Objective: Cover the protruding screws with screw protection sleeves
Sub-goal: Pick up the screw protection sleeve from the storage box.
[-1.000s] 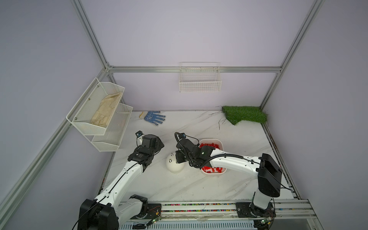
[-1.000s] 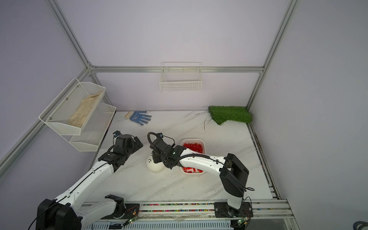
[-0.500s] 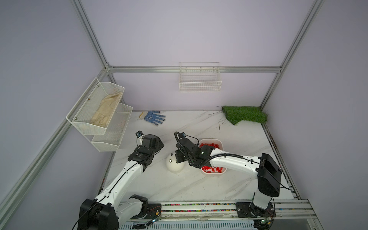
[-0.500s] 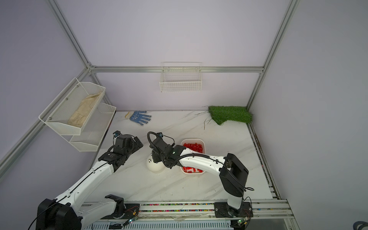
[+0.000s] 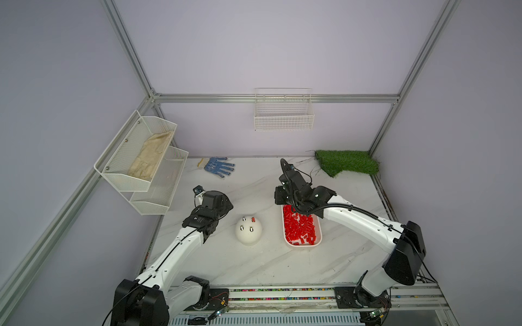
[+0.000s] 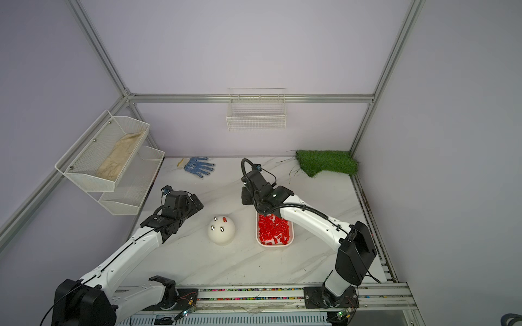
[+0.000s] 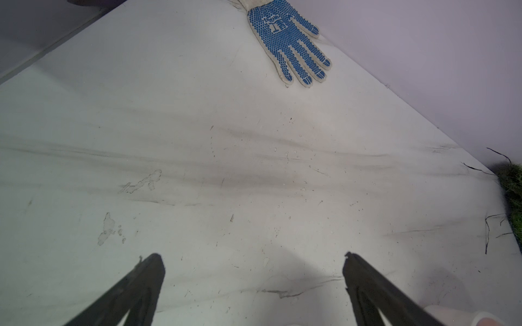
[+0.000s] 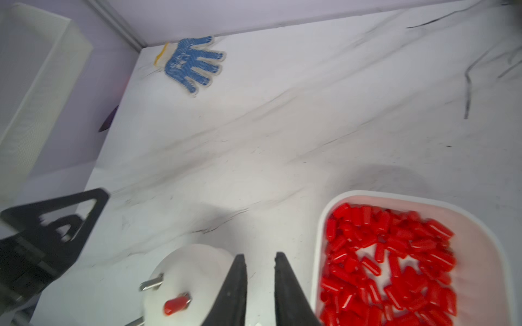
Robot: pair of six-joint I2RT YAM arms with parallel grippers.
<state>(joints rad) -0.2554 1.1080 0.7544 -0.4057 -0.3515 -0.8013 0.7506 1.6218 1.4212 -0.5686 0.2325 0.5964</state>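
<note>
Holds nothing in the right gripper: jaws a narrow slit apart, tips just beside the dome, toward the tray. Spreads the left gripper wide and empty over the table on the dome's opposite side, near but not touching. Shows atop the dome three bare screws and one red sleeve upright on the fourth. Heaps the other sleeves in the tray, near the dome. Has a glove well beyond the dome, lying flat.
</note>
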